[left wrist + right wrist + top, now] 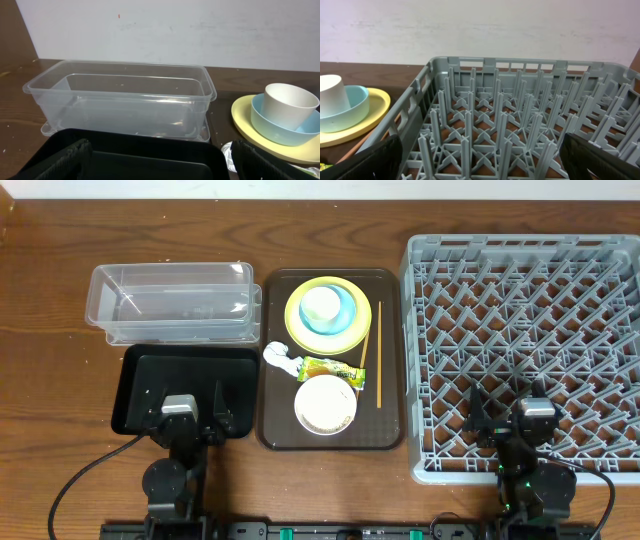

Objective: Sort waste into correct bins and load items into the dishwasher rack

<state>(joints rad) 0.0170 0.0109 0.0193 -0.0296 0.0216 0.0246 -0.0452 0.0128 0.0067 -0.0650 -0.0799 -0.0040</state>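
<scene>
On the brown serving tray (390, 430) a yellow plate (296, 325) carries a light blue bowl (345, 308) with a small white cup (320, 305) in it. A white bowl (325, 405) sits nearer me. Between them lie a crumpled napkin (280, 358) and a yellow-green wrapper (333, 370). Two chopsticks (378, 350) lie along the tray's right side. My left gripper (190, 408) hangs open over the black tray (140, 375), with the clear tub (120, 100) behind it. My right gripper (512, 408) stands open above the near edge of the grey dishwasher rack (525, 250).
The serving tray stands between the two bins on the left and the rack on the right. The rack's upright pegs (470, 125) rise just under my right gripper's fingers. Bare wooden table (50, 380) surrounds everything.
</scene>
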